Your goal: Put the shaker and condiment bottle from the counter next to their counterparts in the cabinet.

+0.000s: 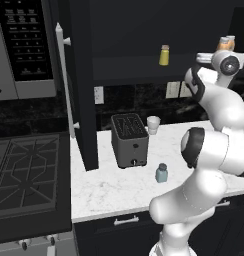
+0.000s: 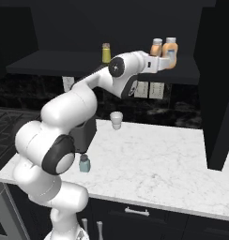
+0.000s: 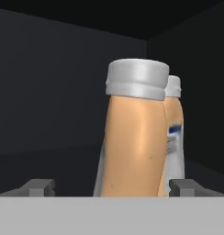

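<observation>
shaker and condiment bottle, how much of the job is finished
Done: the condiment bottle stands on the cabinet shelf beside its orange counterpart. In hand: nothing; the gripper is open around that bottle. Left: the shaker sits on the counter, far from the yellow shaker.

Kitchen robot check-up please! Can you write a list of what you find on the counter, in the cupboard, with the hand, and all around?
Surface: white marble counter, nothing spilled.
Job's things: blue shaker stands on the counter in front of the toaster; condiment bottle stands on the cabinet shelf beside the other orange bottle; yellow shaker further along the shelf.
Clutter: dark toaster and small white cup on the counter.
Grippers: gripper open, a fingertip either side of the near bottle, gap on both sides.
Cables: nothing seen.
Surroundings: stove and microwave to the left, wall outlets behind.
</observation>
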Motion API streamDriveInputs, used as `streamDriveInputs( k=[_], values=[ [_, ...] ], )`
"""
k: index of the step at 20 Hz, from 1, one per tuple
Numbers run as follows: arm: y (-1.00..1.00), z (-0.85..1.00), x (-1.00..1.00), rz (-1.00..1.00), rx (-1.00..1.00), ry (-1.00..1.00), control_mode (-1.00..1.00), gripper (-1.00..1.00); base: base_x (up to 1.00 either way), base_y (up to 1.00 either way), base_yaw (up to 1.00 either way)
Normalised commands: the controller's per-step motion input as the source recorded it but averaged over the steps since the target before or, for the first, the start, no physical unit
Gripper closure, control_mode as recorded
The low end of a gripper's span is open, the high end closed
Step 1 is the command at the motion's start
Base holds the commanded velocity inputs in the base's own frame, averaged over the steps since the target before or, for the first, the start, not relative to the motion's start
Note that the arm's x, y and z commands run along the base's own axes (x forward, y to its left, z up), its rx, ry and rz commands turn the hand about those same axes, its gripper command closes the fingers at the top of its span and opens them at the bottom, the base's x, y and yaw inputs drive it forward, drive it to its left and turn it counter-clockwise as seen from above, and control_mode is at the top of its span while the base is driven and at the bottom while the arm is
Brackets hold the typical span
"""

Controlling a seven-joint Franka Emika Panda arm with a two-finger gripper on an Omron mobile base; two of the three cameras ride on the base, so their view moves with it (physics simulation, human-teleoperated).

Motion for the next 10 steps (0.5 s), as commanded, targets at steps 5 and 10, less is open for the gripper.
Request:
streamDriveInputs(
  k=[5, 10],
  values=[
    [0.00, 0.17, -0.37, 0.00, 0.01, -0.03, -1.00, -1.00, 0.00, 0.00, 0.00],
    [0.00, 0.11, -0.45, 0.00, 0.01, 0.00, -1.00, -1.00, 0.00, 0.00, 0.00]
  ],
)
